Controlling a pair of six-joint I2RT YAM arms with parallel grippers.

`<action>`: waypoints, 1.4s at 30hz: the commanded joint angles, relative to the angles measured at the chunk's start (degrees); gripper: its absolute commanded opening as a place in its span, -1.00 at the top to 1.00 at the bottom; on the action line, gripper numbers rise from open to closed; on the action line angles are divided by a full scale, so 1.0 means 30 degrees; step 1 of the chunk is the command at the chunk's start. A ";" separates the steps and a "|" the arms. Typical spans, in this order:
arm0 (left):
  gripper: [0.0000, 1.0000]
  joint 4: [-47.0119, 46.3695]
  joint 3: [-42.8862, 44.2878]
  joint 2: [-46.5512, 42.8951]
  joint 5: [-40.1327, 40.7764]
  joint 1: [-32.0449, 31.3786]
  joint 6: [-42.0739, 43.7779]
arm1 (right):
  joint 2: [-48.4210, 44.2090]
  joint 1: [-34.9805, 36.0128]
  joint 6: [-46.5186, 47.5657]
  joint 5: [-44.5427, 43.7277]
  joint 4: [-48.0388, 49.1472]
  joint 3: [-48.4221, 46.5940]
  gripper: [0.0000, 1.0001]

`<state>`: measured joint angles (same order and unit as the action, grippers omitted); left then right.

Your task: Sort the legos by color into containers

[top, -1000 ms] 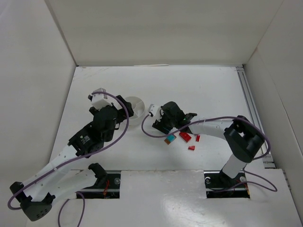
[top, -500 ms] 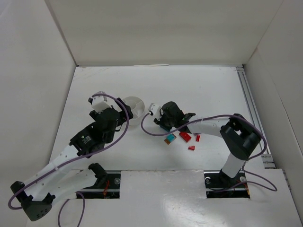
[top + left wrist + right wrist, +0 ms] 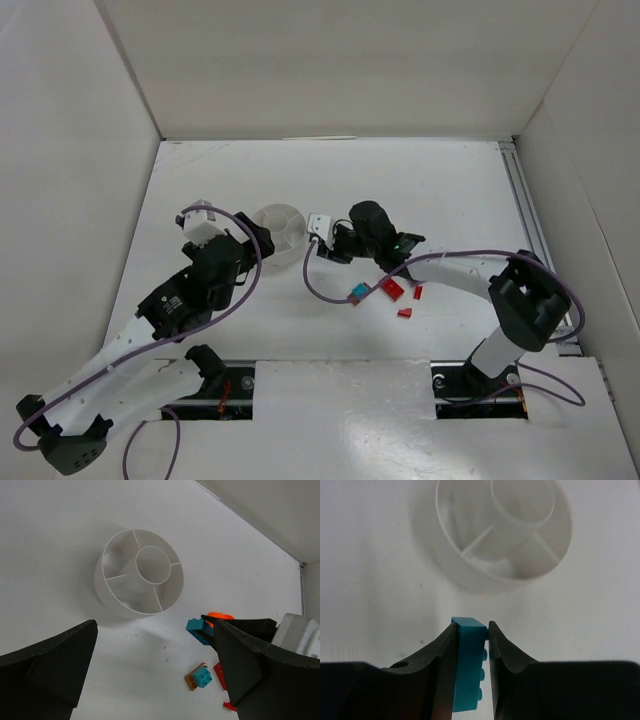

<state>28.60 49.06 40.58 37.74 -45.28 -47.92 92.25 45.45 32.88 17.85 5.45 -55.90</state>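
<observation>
White tabletop [image 3: 420, 190] carried a small round white plastic dish [image 3: 112, 587] with wedge compartments, lying just beyond the tips of the right hand [image 3: 471, 626], which was clamped on a teal plastic brick [image 3: 469, 675] short of the dish. Behind that hand lay loose red plastic bricks [image 3: 391, 288] and a teal-on-brown brick [image 3: 200, 676]. With its fingers wide apart, the left hand [image 3: 155, 625] hovered with the dish just ahead of it.

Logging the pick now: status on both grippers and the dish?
Right gripper shut on teal brick, just short of dish. Left gripper open, empty, facing dish. Nothing between brick and dish.
</observation>
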 commanded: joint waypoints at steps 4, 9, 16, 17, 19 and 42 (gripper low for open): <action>-1.00 0.1100 0.0288 -0.0782 0.0136 -0.0025 -0.1456 | 0.0333 -0.0033 0.1199 0.4270 0.4303 -0.3716 0.93; -1.00 0.2066 0.0698 -0.0608 0.0312 -0.0025 -0.2247 | 0.1973 -0.0033 -0.1344 0.5270 0.7668 -0.5389 0.93; -1.00 0.2478 0.0229 -0.0080 0.0138 0.0151 -0.3213 | 0.4347 -0.0033 -0.3432 0.6180 1.1832 -0.6560 0.93; -1.00 0.2478 0.0229 0.0153 0.0136 0.0151 -0.3216 | 0.4842 -0.0033 -0.3693 0.5948 1.2125 -0.6939 0.93; -1.00 0.2478 0.0055 0.0446 -0.0038 0.0325 -0.3216 | 0.5313 -0.0033 -0.3871 0.5946 1.2563 -0.7352 0.93; -1.00 0.1775 -0.0855 0.0185 -0.3643 0.7358 -0.2337 | 0.8069 0.1226 -0.5190 0.7090 1.3737 -0.8000 0.91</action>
<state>33.47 46.13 41.52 25.54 -23.51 -54.28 115.94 48.47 18.20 38.00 41.80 -80.16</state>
